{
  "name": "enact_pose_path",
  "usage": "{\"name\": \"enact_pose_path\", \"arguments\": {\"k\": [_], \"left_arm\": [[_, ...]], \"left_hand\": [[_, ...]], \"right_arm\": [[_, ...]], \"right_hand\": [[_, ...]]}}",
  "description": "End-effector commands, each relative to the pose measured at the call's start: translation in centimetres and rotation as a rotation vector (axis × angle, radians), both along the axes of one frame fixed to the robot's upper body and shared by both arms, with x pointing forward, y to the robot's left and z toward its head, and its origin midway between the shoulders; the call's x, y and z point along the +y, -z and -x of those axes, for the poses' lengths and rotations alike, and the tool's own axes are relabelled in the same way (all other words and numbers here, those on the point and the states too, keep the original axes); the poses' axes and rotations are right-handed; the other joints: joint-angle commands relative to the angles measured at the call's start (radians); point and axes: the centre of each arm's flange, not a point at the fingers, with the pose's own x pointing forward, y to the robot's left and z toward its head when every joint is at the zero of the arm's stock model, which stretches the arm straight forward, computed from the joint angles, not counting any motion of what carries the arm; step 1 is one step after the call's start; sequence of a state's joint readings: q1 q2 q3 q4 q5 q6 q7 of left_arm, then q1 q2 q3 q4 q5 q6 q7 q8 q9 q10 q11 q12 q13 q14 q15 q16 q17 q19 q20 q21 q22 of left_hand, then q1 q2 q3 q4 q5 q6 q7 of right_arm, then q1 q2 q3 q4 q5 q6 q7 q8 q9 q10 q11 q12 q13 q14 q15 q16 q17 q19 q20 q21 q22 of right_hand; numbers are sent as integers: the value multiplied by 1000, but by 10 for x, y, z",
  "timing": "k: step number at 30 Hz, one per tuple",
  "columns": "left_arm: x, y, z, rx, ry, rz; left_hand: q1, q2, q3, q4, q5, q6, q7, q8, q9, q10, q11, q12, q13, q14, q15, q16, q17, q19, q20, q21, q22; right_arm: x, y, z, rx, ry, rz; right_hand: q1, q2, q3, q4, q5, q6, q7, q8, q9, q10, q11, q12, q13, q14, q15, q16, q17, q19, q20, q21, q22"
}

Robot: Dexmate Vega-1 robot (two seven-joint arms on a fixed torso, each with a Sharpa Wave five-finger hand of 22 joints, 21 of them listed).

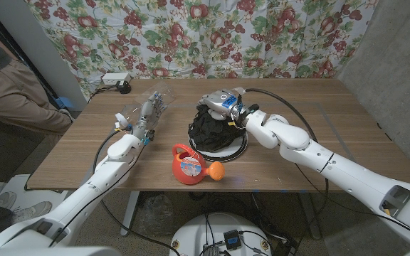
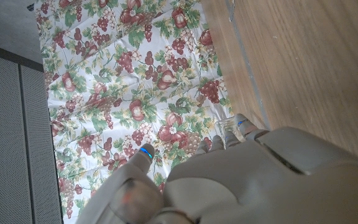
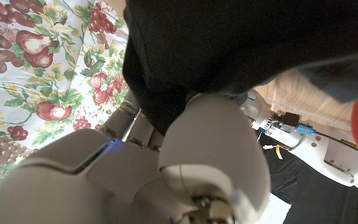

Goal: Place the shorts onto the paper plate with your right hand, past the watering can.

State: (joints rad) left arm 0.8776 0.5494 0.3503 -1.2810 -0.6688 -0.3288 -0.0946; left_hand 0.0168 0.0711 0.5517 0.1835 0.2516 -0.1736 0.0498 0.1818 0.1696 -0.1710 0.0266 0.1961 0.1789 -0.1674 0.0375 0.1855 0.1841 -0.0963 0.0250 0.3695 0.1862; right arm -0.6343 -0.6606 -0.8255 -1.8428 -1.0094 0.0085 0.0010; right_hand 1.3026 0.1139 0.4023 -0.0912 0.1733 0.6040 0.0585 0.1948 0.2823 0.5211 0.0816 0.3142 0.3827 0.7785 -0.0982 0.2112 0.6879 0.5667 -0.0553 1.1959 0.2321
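Can (image 1: pixel 189 165) sits nearest us, red with an orange spout; just beyond, black shorts (image 1: pixel 212 130) hang over the plate (image 1: pixel 236 151), gripped by our right hand (image 1: pixel 223 103). Left hand (image 1: pixel 142 121) holds nothing; its wrist camera catches floral curtain (image 2: pixel 135 81).

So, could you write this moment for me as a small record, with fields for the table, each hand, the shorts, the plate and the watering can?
table: wooden table, flowered curtain behind it
right hand: right hand grips the black shorts from above
shorts: bunched in a heap over the paper plate, lowest part seems to touch it
plate: white, its rim shows under the shorts
watering can: red watering can with orange spout tip, at the near edge, in front of the plate
left hand: left hand beside a clear plastic bottle; grip unclear
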Motion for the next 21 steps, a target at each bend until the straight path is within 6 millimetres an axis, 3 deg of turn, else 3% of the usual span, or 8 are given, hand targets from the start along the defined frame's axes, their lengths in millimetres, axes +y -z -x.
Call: {"name": "enact_pose_path", "arguments": {"k": [1, 6, 9, 11, 13, 16, 18, 21], "left_arm": [[1, -1, 3, -8, 0, 0], [1, -1, 2, -5, 2, 3], [0, -1, 2, -7, 4, 1], [0, -1, 2, -8, 1, -2], [1, -2, 2, -9, 1, -5], [1, -2, 2, -7, -2, -1], [1, -2, 2, -6, 1, -1], [1, -2, 1, -6, -1, -1]], "left_hand": [[3, 103, 4, 2, 6, -10, -5, 0, 6, -42, -1, 2, 4, -60, 1, 4, 1, 2, -2, 0, 3], [3, 103, 4, 2, 6, -10, -5, 0, 6, -40, -4, 3, 4, -60, 1, 4, 1, 3, -1, -1, 3], [2, 103, 4, 2, 6, -11, -4, 0, 6, -44, 2, 1, 4, -60, 3, 4, 1, 2, -2, -2, 3], [2, 103, 3, 2, 6, -14, -1, -1, 6, -46, 6, 0, 4, -61, 3, 3, 1, 1, -2, -3, 3], [2, 102, 3, 2, 5, -14, -1, -1, 6, -45, 6, 1, 4, -61, 4, 3, 1, 2, -2, -3, 3], [1, 102, 3, 3, 5, -15, 0, -1, 6, -46, 5, 1, 4, -62, 5, 3, 1, 1, -1, -3, 3], [1, 102, 2, 3, 5, -15, -1, -1, 6, -45, 5, 1, 4, -62, 5, 3, 2, 2, -2, -3, 3], [0, 102, 2, 3, 5, -15, -1, -1, 6, -46, 5, 1, 4, -62, 5, 3, 2, 1, -1, -4, 3]], "right_arm": [[2, -1, 4, 16, 25, 28], [3, -2, 6, 14, 31, 30], [3, -2, 6, 8, 38, 30], [2, -3, 6, 9, 44, 30], [2, -3, 5, 12, 53, 30], [1, -5, 6, 8, 68, 34], [1, -6, 6, 11, 66, 34], [1, -7, 5, 13, 78, 36]], "right_hand": [[-130, -27, -50, 60, 5, -63, 27, -6, -10, -60, 40, -73, -30, -129, -62, -16, -46, -47, -140, -46, -65], [-197, -51, -84, 87, 11, -86, 44, -3, -20, -88, 84, -105, -47, -177, -18, -12, -70, -58, -122, -81, -71], [-229, -71, -102, 98, 14, -83, 33, 2, -24, -90, 83, -111, -56, -193, 2, -12, -88, -65, -101, -105, -74], [-253, -80, -114, 109, 17, -76, 19, 7, -26, -90, 69, -114, -63, -195, 1, -9, -103, -67, -84, -123, -74], [-294, -81, -130, 130, 19, -97, 28, 0, -29, -102, 85, -121, -72, -218, 21, -12, -119, -69, -50, -147, -75], [-354, -82, -153, 162, 22, -123, 27, -2, -34, -129, 93, -128, -86, -267, 48, -19, -149, -97, 34, -199, -76], [-396, -84, -171, 183, 22, -150, 52, -7, -37, -148, 117, -130, -95, -289, 63, -19, -164, -103, 51, -226, -75], [-435, -92, -191, 201, 23, -163, 62, -6, -41, -156, 128, -129, -104, -306, 74, -17, -179, -104, 76, -251, -75]]}}
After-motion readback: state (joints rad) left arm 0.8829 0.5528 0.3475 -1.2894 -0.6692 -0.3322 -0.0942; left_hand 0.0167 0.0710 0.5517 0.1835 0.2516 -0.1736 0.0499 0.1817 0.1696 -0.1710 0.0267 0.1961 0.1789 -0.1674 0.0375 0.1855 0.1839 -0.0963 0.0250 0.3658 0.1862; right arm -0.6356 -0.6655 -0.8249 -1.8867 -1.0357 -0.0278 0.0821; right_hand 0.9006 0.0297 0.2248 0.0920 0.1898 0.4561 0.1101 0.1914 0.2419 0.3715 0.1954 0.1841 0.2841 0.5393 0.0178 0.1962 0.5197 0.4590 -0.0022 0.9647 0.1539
